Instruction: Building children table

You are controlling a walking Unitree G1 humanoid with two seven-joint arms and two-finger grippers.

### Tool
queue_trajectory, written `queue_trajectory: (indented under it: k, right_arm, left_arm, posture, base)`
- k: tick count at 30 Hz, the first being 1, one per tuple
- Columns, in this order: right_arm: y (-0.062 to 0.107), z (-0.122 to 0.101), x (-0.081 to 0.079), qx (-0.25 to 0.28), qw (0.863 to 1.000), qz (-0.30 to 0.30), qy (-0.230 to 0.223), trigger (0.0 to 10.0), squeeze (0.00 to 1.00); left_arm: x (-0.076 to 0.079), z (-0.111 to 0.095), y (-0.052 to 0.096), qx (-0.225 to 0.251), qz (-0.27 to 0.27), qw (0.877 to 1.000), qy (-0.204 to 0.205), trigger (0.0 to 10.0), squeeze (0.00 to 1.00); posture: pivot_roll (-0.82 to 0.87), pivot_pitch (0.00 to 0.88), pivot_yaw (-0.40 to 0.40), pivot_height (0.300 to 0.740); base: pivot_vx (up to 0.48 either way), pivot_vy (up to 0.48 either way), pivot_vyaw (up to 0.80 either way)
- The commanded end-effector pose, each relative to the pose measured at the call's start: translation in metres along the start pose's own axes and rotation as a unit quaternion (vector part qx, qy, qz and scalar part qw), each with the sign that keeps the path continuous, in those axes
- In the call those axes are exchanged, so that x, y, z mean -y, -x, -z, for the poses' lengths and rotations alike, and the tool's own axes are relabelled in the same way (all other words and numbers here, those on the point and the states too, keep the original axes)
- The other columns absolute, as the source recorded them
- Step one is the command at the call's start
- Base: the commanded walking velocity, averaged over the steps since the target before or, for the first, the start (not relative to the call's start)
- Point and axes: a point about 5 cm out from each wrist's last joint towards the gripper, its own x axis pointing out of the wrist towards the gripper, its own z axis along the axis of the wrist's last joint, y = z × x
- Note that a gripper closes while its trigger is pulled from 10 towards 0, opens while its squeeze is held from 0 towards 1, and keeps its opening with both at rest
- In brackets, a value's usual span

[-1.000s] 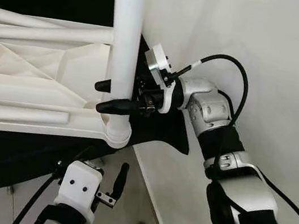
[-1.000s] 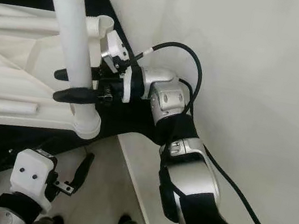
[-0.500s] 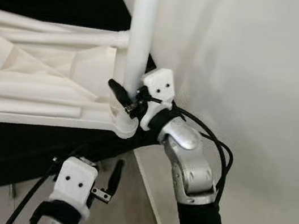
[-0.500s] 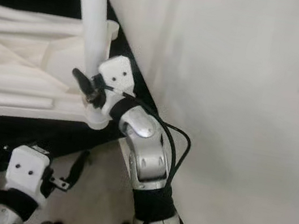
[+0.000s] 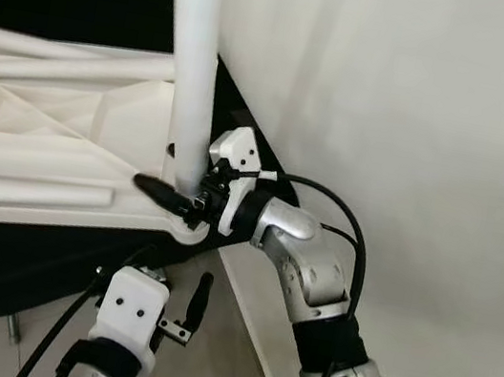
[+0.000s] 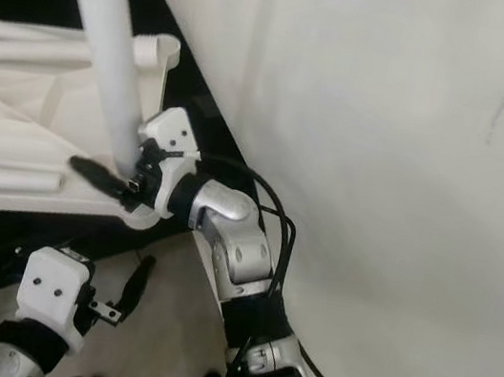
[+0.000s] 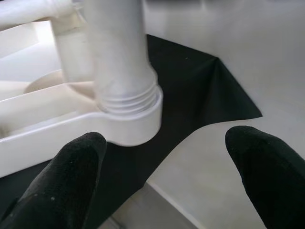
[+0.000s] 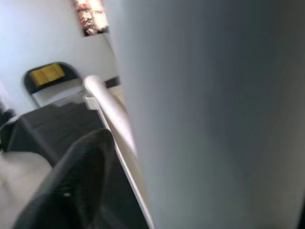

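Note:
A white plastic table top (image 5: pixel 47 140) lies upside down on a black cloth (image 7: pixel 200 90). A white table leg (image 5: pixel 191 91) stands upright in the near corner socket (image 7: pixel 128 114), its threaded end showing at the rim. My right gripper (image 5: pixel 157 168) is open around the leg just above the socket, one finger (image 6: pixel 90 171) in front and the other behind. In the right wrist view the leg (image 8: pixel 214 119) is close beside one finger (image 8: pixel 71 191). My left gripper (image 7: pixel 167 157) hangs open below the table's corner, holding nothing.
A white wall (image 5: pixel 417 129) rises close on the right of the corner. Another socket (image 6: pixel 159 47) sits at the table top's far corner, and long white tubes (image 5: pixel 58 74) lie along its far edge. Pale floor (image 5: pixel 224 358) lies below. A black folding chair (image 8: pixel 50 78) stands far off.
My right wrist has rolled around the leg and now sits lower, close to the socket, with the gripper open around the leg. The head camera shifted. The left gripper has stayed below the corner.

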Motion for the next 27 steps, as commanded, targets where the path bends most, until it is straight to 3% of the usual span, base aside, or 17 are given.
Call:
queue_trajectory:
  k: [1, 3, 4, 6, 11, 12, 15, 16, 23, 27]
  right_arm:
    - [-0.006, -0.006, -0.001, -0.003, 0.995, -0.09, 0.039, 10.0, 0.88]
    - [-0.006, -0.007, 0.003, -0.011, 0.992, -0.109, 0.055, 10.0, 0.88]
    - [-0.006, -0.011, 0.007, -0.017, 0.989, -0.139, 0.055, 10.0, 0.0]
    - [-0.005, -0.015, 0.012, -0.022, 0.983, -0.178, 0.049, 10.0, 0.0]
    - [-0.003, -0.02, 0.02, -0.03, 0.977, -0.207, 0.04, 10.0, 0.0]
    - [-0.002, -0.023, 0.022, -0.029, 0.975, -0.22, 0.034, 4.9, 0.0]
    - [-0.001, -0.025, 0.022, -0.028, 0.973, -0.228, 0.03, 4.9, 0.0]
    - [0.002, -0.03, 0.025, -0.021, 0.97, -0.242, 0.019, 0.0, 0.0]
    - [0.01, -0.03, 0.032, -0.021, 0.971, -0.238, 0.02, 0.0, 0.0]
    - [0.02, -0.022, 0.043, -0.022, 0.983, -0.176, 0.035, 0.0, 0.0]
  left_arm:
    - [0.003, 0.002, 0.004, -0.01, 0.002, 1.0, 0.007, 10.0, 0.0]
    - [0.004, 0.002, 0.004, -0.01, 0.002, 1.0, 0.007, 10.0, 0.0]
    - [0.004, 0.001, 0.005, -0.01, 0.002, 1.0, 0.007, 10.0, 0.0]
    - [0.005, 0.001, 0.006, -0.012, 0.002, 1.0, 0.009, 10.0, 0.0]
    - [0.006, 0.001, 0.008, -0.013, 0.002, 1.0, 0.01, 10.0, 0.0]
    - [0.007, 0.001, 0.008, -0.014, 0.002, 1.0, 0.011, 10.0, 0.0]
    - [0.007, 0.001, 0.009, -0.014, 0.003, 1.0, 0.011, 10.0, 0.0]
    - [0.007, 0.0, 0.009, -0.015, 0.003, 1.0, 0.011, 10.0, 0.0]
    - [0.006, 0.0, 0.009, -0.015, 0.004, 1.0, 0.01, 10.0, 0.0]
    - [0.007, 0.0, 0.008, -0.014, 0.004, 1.0, 0.01, 10.0, 0.0]
  posture:
    - [0.0, 0.264, -0.076, 0.74]
    - [0.0, 0.265, -0.077, 0.74]
    - [0.01, 0.267, -0.079, 0.74]
    - [0.01, 0.271, -0.08, 0.74]
    - [0.01, 0.275, -0.082, 0.74]
    - [0.02, 0.277, -0.08, 0.74]
    - [0.02, 0.277, -0.08, 0.74]
    - [0.03, 0.282, -0.076, 0.74]
    - [0.02, 0.284, -0.075, 0.74]
    - [0.01, 0.282, -0.079, 0.74]
  base:
    - [0.0, 0.0, 0.0]
    - [0.0, 0.0, 0.0]
    - [0.0, 0.0, 0.0]
    - [0.0, 0.0, 0.0]
    - [0.0, 0.0, 0.0]
    - [0.0, 0.0, 0.0]
    - [0.0, 0.0, 0.0]
    - [0.0, 0.0, 0.0]
    - [0.0, 0.0, 0.0]
    - [0.0, 0.0, 0.0]
